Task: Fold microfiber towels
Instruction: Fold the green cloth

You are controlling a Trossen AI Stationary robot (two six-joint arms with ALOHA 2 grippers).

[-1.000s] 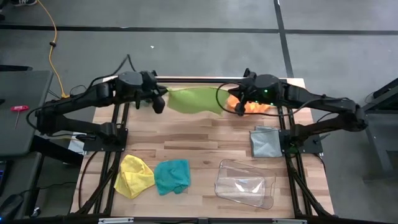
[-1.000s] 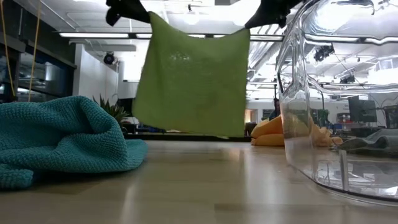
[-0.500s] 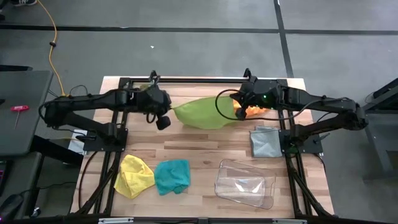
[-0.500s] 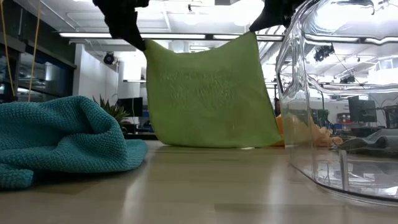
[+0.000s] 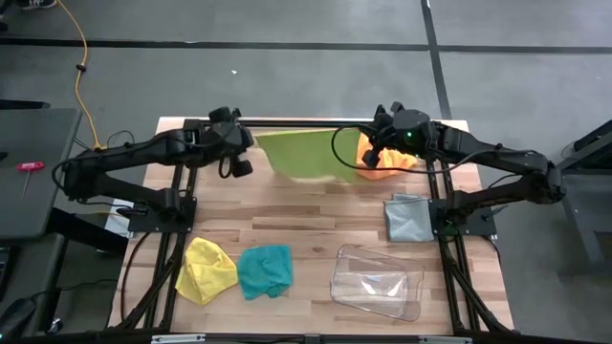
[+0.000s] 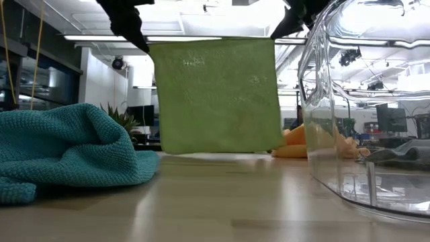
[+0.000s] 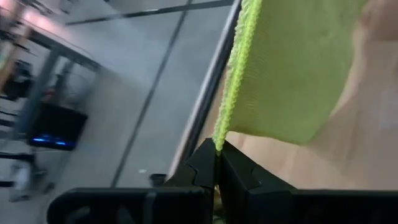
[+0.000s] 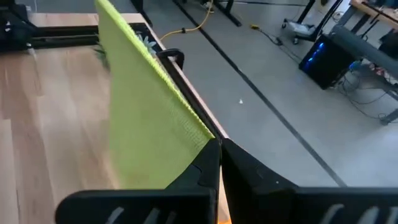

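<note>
A lime green towel [image 5: 304, 155] [image 6: 215, 94] hangs spread flat above the table's far part, between my two grippers. My left gripper [image 5: 251, 143] [image 6: 140, 39] is shut on its upper left corner. My right gripper [image 5: 366, 151] [image 6: 279, 30] is shut on its upper right corner. The towel's lower edge [image 6: 215, 152] hangs close to the table top; whether it touches, I cannot tell. An orange towel [image 5: 390, 159] lies bunched behind the right gripper. Grey [image 5: 408, 218], yellow [image 5: 206, 269] and teal [image 5: 265, 270] towels lie nearer. My left gripper pinches the towel's upper left corner [image 7: 219, 140] between its two fingers [image 7: 204, 167], at the hemmed edge. It comes slanting down from the table's left. The towel hangs below, its top edge taut. My right gripper pinches the upper right corner [image 8: 207, 138] between its fingers [image 8: 208, 167], slanting down from the table's right. The towel's top edge [image 6: 211, 40] runs straight and level to the other gripper, and the cloth hangs flat below it.
A clear plastic tray [image 5: 376, 282] [image 6: 363, 101] stands at the near right. The teal towel [image 6: 60, 148] lies heaped at the near left of centre. A bare stretch of wooden table [image 5: 306, 215] lies under and in front of the hanging towel.
My left gripper has sunk a little and rolled about its own line. The green towel swung toward the near edge with its top slanting, then swung back. Its top edge now runs straight and level, and the cloth hangs flat.
</note>
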